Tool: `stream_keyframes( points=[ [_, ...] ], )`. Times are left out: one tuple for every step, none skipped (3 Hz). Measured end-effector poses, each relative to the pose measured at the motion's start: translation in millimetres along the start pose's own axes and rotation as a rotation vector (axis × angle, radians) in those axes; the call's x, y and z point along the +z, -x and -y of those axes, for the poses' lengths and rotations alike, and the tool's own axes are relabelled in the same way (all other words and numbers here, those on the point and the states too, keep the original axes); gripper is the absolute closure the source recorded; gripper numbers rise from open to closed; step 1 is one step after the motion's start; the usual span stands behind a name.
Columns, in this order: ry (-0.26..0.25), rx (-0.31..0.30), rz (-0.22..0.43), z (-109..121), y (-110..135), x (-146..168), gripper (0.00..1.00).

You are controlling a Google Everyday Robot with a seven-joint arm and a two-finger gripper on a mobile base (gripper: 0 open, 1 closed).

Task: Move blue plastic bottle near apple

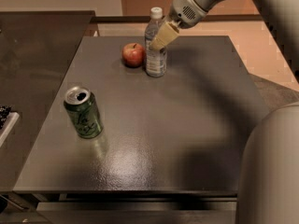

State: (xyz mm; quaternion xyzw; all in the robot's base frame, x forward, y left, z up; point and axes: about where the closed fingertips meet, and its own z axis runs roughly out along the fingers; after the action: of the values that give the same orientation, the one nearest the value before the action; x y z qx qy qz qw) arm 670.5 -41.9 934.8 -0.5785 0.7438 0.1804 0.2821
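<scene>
The blue plastic bottle [155, 50] stands upright on the dark table [187, 125] at the back, with its white cap on top. The red apple [133, 54] sits just to its left, right up against it. My gripper [162, 37] reaches in from the upper right and lies over the bottle's upper part, at about shoulder height. It is not holding the bottle.
A green soda can [83, 112] stands upright on the left front of the table. A darker counter [32, 55] adjoins the table on the left. My arm's grey body [271, 171] fills the lower right corner.
</scene>
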Motion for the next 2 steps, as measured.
stream_keyframes(
  points=[
    [0.004, 0.0, 0.0, -0.1, 0.4, 3.3, 0.13],
    [0.008, 0.0, 0.0, -0.1, 0.8, 6.5, 0.0]
  ],
)
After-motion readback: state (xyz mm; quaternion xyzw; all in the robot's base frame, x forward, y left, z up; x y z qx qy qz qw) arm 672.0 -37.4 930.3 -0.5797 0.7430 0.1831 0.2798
